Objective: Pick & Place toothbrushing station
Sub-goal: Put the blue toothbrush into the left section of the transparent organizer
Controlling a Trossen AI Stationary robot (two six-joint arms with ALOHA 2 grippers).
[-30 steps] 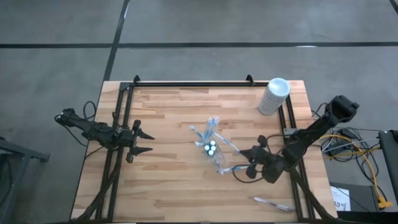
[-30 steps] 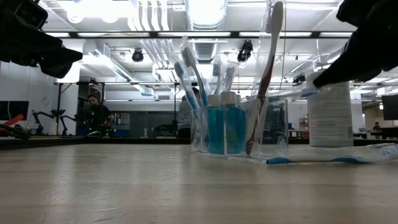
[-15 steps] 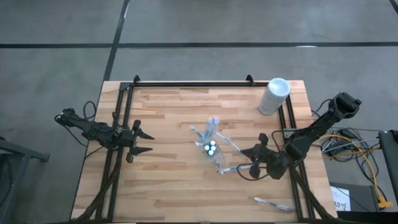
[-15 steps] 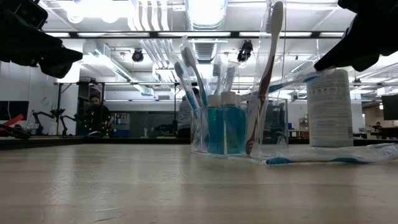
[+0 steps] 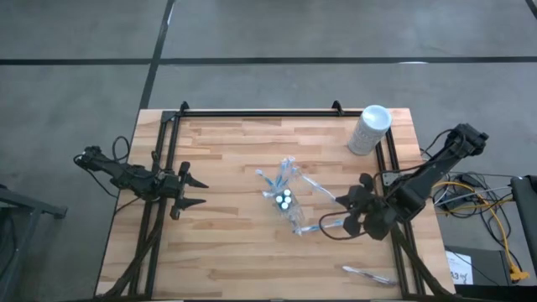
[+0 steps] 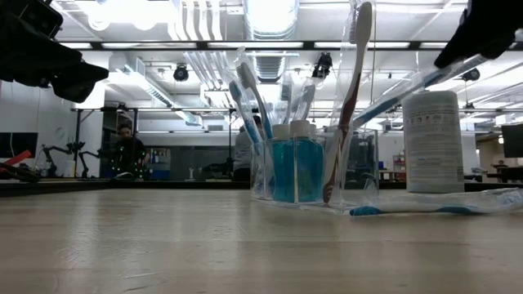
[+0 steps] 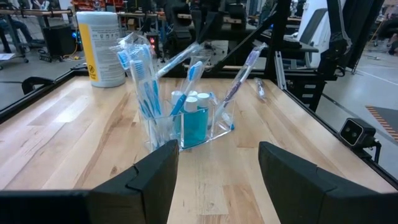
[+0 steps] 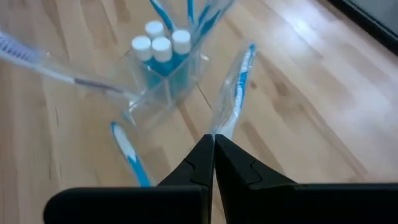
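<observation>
- Counter (image 5: 226, 252): wooden top carrying every item listed below.
- White cylinder (image 5: 369, 129): upright near the far right corner of the counter, well apart from both pincers.
- Clear plastic holder (image 5: 289, 208): stands near the counter's middle; it holds several toothbrushes (image 7: 146, 84) upright or leaning, with the small blue white-capped tubes (image 5: 284, 199) grouped inside.
- Right pincer (image 5: 348, 215): just right of the holder, raised above the counter, fingers pressed together on a wrapped toothbrush (image 8: 233, 87) at its near end. The brush end slants toward the holder.
- Left pincer (image 5: 195, 191): at the counter's left side, well apart from the holder, fingers spread, holding nothing.
- Loose toothbrush (image 5: 309, 227): flat on the counter, just beside the holder and below the right pincer.
- Another wrapped item (image 5: 367, 273): flat near the front right edge.
</observation>
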